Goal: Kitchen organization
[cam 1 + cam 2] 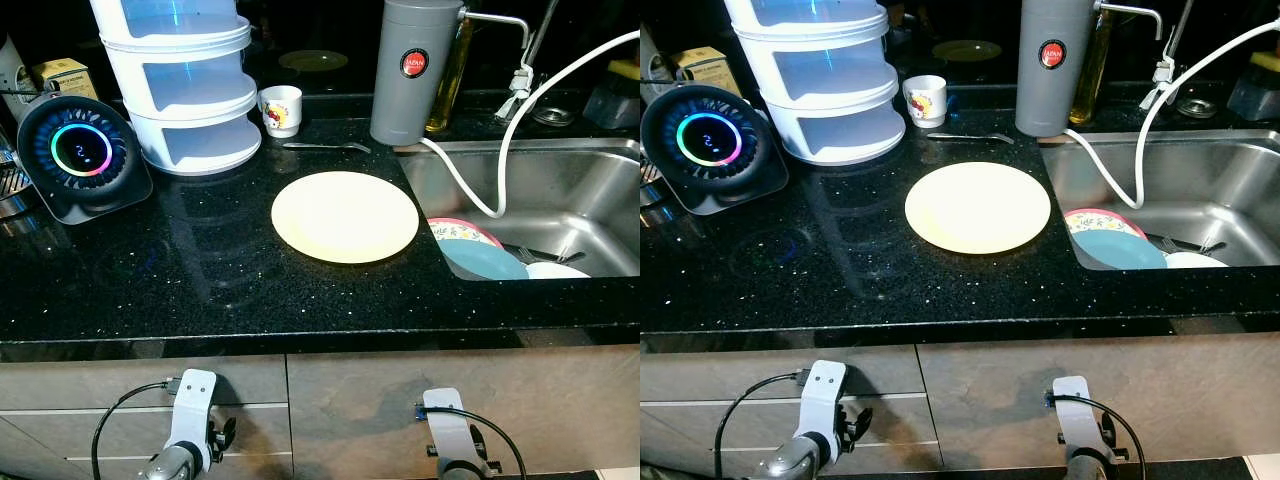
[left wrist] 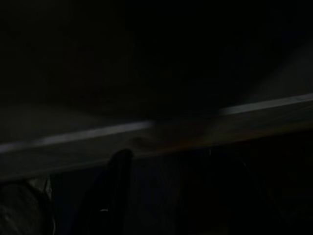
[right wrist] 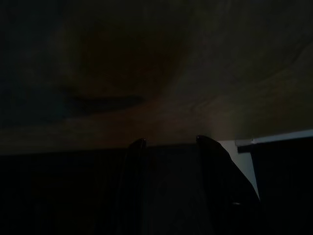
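On the black speckled stone countertop (image 1: 200, 270) a round pale yellow plate (image 1: 345, 216) lies flat near the middle, just left of the stainless steel sink (image 1: 600, 200). Inside the sink, at its near left corner, sit a pink-rimmed plate (image 1: 462, 231), a teal plate (image 1: 487, 261) overlapping it, and part of a white dish (image 1: 557, 270); a white hose (image 1: 478, 190) drops into the basin from the tall grey cylinder with a red badge (image 1: 412, 70) standing at the sink's back corner. Behind the yellow plate lie a metal spoon (image 1: 325, 147) and a small white cup with a cartoon print (image 1: 280, 109); a white three-tier plastic rack (image 1: 180, 80) and a black round device with a glowing colour ring (image 1: 82, 155) stand at the left. Both arms hang low in front of the grey-brown cabinet fronts (image 1: 400, 400), the left gripper (image 2: 117, 196) and right gripper (image 3: 168, 161) well below the counter, touching nothing. The right gripper's two fingers stand parted with nothing between them; the left wrist view is too dark to tell whether its fingers are spread. Judged from this, no step is under way yet: this looks like the approach before a first pick. The next move likely calls for raising an arm above the counter edge and reaching the yellow plate, which lies flat and needs a rim grasp.
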You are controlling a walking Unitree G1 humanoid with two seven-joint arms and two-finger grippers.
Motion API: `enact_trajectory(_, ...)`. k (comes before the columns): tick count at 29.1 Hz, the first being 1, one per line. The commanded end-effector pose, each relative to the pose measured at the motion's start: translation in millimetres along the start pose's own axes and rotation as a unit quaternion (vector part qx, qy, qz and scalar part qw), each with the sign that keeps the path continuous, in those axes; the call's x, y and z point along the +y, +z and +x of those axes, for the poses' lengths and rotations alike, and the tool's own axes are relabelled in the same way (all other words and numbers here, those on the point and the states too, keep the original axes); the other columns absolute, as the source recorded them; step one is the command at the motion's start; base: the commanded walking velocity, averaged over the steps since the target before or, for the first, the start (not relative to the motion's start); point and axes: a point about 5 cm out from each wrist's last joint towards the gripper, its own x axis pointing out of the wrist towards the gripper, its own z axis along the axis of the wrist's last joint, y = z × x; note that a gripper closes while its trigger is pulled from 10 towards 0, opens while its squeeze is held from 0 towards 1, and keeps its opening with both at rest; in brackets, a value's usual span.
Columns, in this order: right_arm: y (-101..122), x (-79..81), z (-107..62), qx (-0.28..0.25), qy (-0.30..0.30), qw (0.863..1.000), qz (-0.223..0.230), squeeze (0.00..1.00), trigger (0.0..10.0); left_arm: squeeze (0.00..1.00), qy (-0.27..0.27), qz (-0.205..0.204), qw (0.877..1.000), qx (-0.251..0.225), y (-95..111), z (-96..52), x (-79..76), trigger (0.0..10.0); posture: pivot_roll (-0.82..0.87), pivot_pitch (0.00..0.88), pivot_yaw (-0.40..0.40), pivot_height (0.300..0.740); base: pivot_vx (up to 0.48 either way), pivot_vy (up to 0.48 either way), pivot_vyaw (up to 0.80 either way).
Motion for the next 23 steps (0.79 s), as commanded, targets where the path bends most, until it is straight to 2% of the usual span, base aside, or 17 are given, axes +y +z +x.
enact_trajectory(1,-3.5,2.4,-1.7,0.01,0.006,1.0,-0.002,0.0,10.0,0.0,0.012,-0.018,0.999,0.023,-11.3,-2.4,2.3,10.0,-0.02,0.141,0.042,0.74,0.0,0.0,0.0)
enact_trajectory(16,7.7,8.2,0.9,0.002,0.009,1.0,-0.003,0.0,10.0,0.0,0.016,-0.04,0.998,0.049,-10.5,0.7,4.7,10.0,-0.02,0.14,0.041,0.74,0.0,0.0,0.0)
enact_trajectory(23,0.5,11.9,-5.5,0.001,0.009,1.0,-0.002,0.0,10.0,0.0,0.017,-0.042,0.998,0.051,-1.9,3.9,8.4,10.0,-0.02,0.141,0.042,0.74,0.0,0.0,0.0)
